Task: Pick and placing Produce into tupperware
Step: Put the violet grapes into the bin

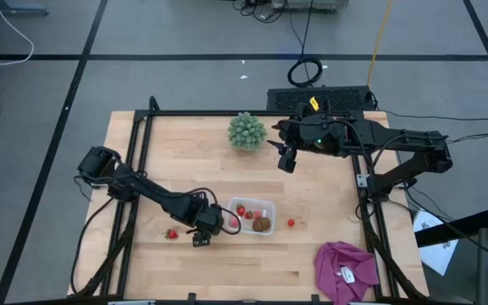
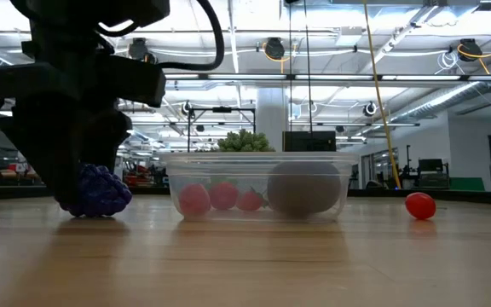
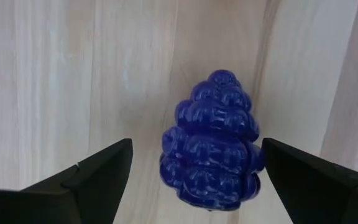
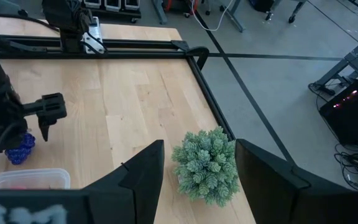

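On the pale wooden table (image 1: pixel 185 263), whose planks show fine lengthwise grain, the left gripper (image 3: pixel 194 180) is lowered over a purple grape cluster (image 3: pixel 211 146), a glossy, knobbly moulded piece that tapers to a rounded tip. Its two dark, wedge-shaped fingers (image 3: pixel 92 177) stand wide apart on either side of the cluster, clear of it, so nothing is gripped. From table height the cluster (image 2: pixel 99 193) sits on the wood under the dark bulk of that arm, just beside the clear plastic tupperware (image 2: pixel 261 159), a shallow rectangular tub with rounded corners and thin, see-through walls. Through the wall show three small red strawberries (image 2: pixel 222 197) and a brown oval kiwi (image 2: pixel 303 189) with a dull, matte skin. From above, the container (image 1: pixel 267 206) lies near the table's middle, with one loose strawberry (image 1: pixel 172 234) on the wood to the left of the left gripper and a smooth red cherry tomato just to the right of the container. The right gripper (image 4: pixel 199 168) hangs over the far part of the table above a green spiky ball (image 4: pixel 206 165); its fingers are partly spread and hold nothing. A crumpled magenta cloth (image 1: pixel 346 269) lies at the table's near right corner.
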You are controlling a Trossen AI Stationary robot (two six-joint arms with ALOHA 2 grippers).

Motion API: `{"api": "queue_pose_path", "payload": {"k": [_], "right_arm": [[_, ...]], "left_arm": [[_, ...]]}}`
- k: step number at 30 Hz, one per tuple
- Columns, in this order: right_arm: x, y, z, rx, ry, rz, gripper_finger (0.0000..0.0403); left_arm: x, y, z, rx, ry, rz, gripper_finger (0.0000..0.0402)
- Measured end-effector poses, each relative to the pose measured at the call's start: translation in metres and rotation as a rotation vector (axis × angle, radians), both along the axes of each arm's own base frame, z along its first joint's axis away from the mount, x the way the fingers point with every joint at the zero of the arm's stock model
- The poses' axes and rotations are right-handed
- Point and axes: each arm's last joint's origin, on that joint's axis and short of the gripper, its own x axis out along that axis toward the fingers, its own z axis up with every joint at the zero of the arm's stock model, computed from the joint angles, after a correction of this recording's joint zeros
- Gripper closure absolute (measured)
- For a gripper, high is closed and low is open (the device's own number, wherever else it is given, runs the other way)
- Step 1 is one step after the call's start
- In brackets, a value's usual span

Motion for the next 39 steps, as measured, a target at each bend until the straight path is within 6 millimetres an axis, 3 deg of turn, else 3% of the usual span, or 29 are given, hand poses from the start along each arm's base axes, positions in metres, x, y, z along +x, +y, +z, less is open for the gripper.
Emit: {"api": "queue_pose_path", "payload": {"k": [12,23,27,39], "right_arm": [[0.0,0.0,0.0,0.001,0.0,0.0,0.0213],[0.0,0.0,0.0,0.001,0.0,0.0,0.0213],[0.0,0.0,0.0,0.001,0.0,-0.001,0.0213],[0.0,0.0,0.0,0.001,-0.001,-0.001,0.0213]], "left_arm": [[0.004,-0.0012,0.0009,-0.014,-0.041,-0.007,0.005],[0.0039,-0.0015,0.0011,-0.027,-0.039,-0.001,0.018],[0.0039,-0.0015,0.0015,-0.031,-0.039,0.002,0.0209],[0.0032,-0.0015,0.0038,-0.048,-0.038,0.038,0.0177]]}}
